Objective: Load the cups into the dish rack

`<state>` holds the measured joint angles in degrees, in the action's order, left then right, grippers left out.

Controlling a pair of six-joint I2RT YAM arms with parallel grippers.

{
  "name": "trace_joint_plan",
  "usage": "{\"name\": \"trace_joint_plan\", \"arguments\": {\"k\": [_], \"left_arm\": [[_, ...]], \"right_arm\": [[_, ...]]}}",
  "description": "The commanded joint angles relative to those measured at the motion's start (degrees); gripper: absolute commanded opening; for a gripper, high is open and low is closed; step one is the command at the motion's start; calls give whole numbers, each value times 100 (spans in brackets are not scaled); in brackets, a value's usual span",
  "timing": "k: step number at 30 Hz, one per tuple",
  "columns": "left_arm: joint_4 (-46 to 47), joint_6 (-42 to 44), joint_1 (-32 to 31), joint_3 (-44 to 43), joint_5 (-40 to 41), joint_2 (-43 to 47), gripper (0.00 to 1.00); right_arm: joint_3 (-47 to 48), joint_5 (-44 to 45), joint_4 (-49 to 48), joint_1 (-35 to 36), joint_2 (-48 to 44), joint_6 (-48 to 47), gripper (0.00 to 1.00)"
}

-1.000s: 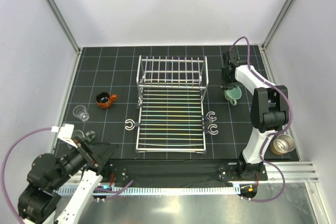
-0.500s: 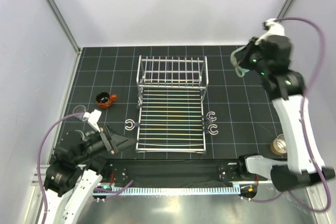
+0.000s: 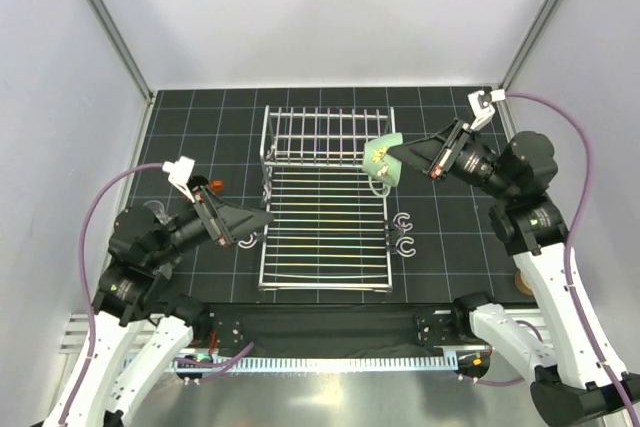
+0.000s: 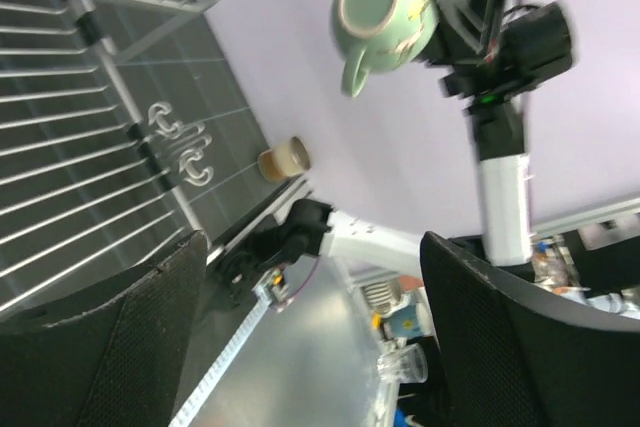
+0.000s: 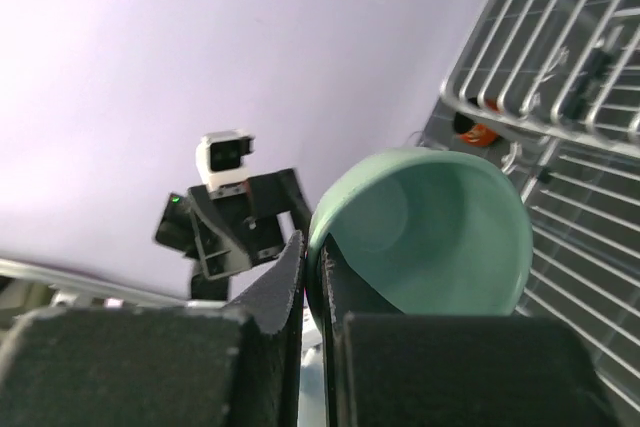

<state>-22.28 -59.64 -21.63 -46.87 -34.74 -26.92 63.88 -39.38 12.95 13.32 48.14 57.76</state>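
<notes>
Above the far right corner of the dish rack (image 3: 325,237), one mint-green mug (image 3: 381,155) hangs in the air. It is tipped on its side with its handle hanging down, and it does not touch the bars. The right gripper (image 3: 401,156) is clamped on the mug's wall at the rim. The right arm reaches in from the right edge of the table (image 3: 450,247), with its forearm running roughly level toward the left.

There is one rack. Three cups can be counted with certainty:
- the lifted mint-green mug
- a sliver of the orange-brown mug (image 3: 215,185) on the table left of the rack, showing behind the left arm
- the cream tumbler (image 4: 283,158), upright near the right arm's base

Any other cups are hidden or too faint to tell. Two white hooks (image 3: 403,220) lie just beside the rack's right edge, and a third lies at its left edge, partly under the left arm.

The left arm is raised and stretched toward the rack's left side. The left gripper (image 3: 258,217) has its fingers spread wide, with nothing between them.

Half a second ago the right arm held the mug high over the far right corner of the table, well off the rack. It has since swung inward. A second ago the mug stood on the table to the right of the rack. The left gripper has come up and forward from near its base.
</notes>
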Motion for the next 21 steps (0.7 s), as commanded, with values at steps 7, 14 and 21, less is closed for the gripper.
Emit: {"name": "trace_joint_plan", "arguments": {"k": [7, 14, 21], "left_arm": [[2694, -304, -490, 346, -236, -902, 91], [2808, -48, -1589, -454, 300, -2080, 87], [2931, 391, -2547, -525, 855, -2274, 84]], "right_arm": [[-1210, -686, -3508, 311, -569, 2915, 4], [-1299, -273, -3537, 715, -534, 2803, 4], [-1281, -53, -2948, 900, -621, 2504, 4]]}}
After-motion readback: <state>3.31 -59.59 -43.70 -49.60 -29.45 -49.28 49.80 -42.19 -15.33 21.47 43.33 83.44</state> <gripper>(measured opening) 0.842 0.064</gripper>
